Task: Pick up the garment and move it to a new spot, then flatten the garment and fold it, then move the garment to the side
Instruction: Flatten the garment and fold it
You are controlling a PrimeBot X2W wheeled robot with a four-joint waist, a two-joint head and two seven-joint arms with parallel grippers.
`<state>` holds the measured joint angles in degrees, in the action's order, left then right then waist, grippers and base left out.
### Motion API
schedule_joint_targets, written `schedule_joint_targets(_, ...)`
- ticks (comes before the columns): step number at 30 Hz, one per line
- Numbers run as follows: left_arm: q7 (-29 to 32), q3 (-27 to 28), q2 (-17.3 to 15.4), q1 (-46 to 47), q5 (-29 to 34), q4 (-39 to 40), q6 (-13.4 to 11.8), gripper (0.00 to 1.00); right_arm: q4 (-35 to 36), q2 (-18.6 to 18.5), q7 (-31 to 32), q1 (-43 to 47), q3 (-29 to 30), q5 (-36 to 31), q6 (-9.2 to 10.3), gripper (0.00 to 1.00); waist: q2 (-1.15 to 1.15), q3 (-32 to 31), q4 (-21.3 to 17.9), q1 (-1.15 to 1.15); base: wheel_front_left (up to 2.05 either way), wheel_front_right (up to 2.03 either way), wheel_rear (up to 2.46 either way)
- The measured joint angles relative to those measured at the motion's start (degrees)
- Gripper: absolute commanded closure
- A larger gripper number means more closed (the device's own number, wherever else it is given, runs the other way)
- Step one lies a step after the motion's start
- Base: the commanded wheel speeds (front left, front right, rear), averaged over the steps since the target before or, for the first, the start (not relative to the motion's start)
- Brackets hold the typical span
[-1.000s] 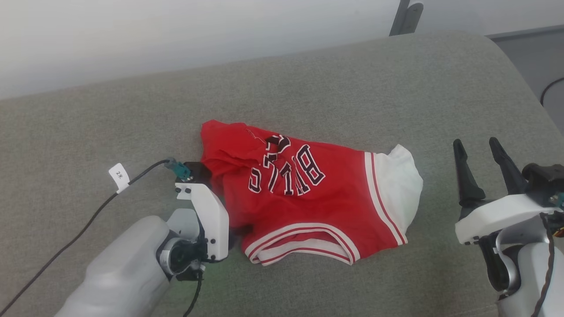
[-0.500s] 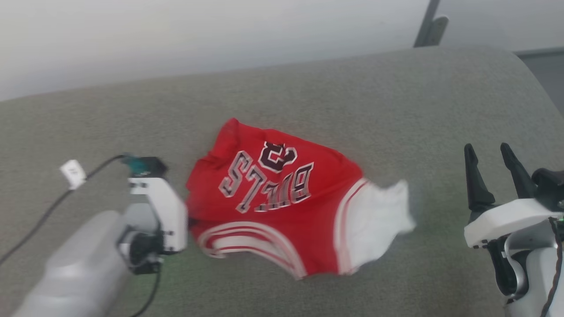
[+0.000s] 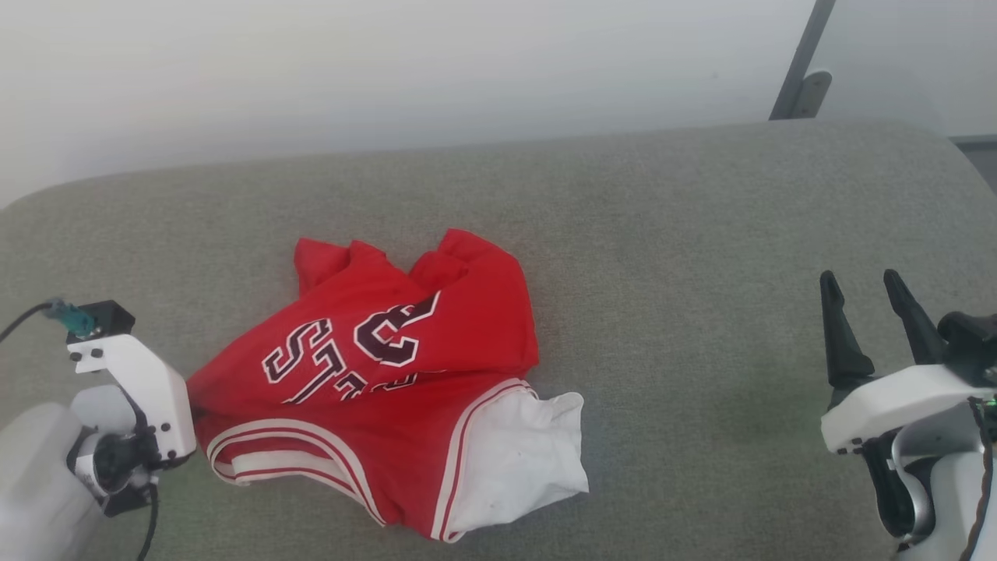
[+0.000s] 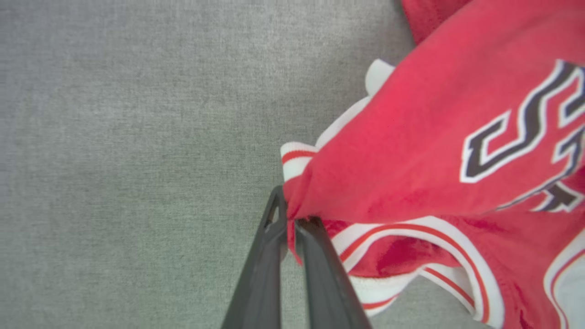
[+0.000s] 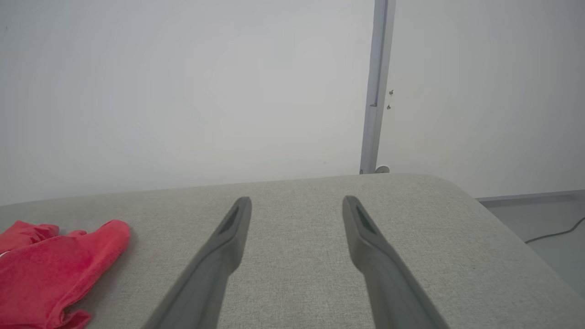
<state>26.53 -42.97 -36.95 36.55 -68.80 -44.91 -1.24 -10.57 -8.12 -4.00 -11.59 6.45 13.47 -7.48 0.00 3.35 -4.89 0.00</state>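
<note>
1 corner of garment [image 3: 436, 312] pinched — by left gripper [image 4: 292, 214].

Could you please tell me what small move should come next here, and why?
Probably reach the right tool leftward to the white panel of the garment. The left tool is shut on a red edge, but the garment lies crumpled on the grey cushion, lettering partly folded under, while the right tool hangs open and apart from it. A second grip could stretch it flat.
</note>
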Motion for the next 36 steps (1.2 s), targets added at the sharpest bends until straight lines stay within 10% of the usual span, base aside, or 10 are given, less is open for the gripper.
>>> schedule_joint_targets(24,9.24,-9.67,10.57,0.55,1.93,27.76,-3.03,1.0,0.69,0.36,0.88,-0.16,-2.03,0.03,-0.01,0.0,0.0,0.02,-3.24,0.0,0.0,0.0,0.0)
schedule_joint_targets(26,8.75,-10.7,10.93,-0.33,2.53,26.81,-3.0,0.63,0.45,0.32,0.53,-0.4,-1.93,0.07,0.0,0.0,0.0,0.47,-3.69,0.0,0.0,0.0,0.0)
schedule_joint_targets(27,8.66,-10.93,11.13,-0.82,2.53,26.04,-2.85,0.11,0.31,0.32,0.47,-0.46,-1.97,0.12,0.0,0.0,0.0,0.66,-3.88,0.0,0.0,0.0,0.0)
schedule_joint_targets(28,8.51,-11.03,11.32,-1.37,2.52,25.06,-2.67,0.0,0.12,0.33,0.44,-0.51,-2.0,0.15,0.0,0.0,0.0,0.81,-4.05,0.0,0.0,0.0,0.0)
schedule_joint_targets(36,8.84,-9.37,10.17,-0.42,1.31,23.92,-1.7,0.0,-0.74,0.11,-0.53,-0.79,-1.45,0.32,0.0,0.0,0.0,0.3,-3.73,0.0,0.0,0.0,0.0)
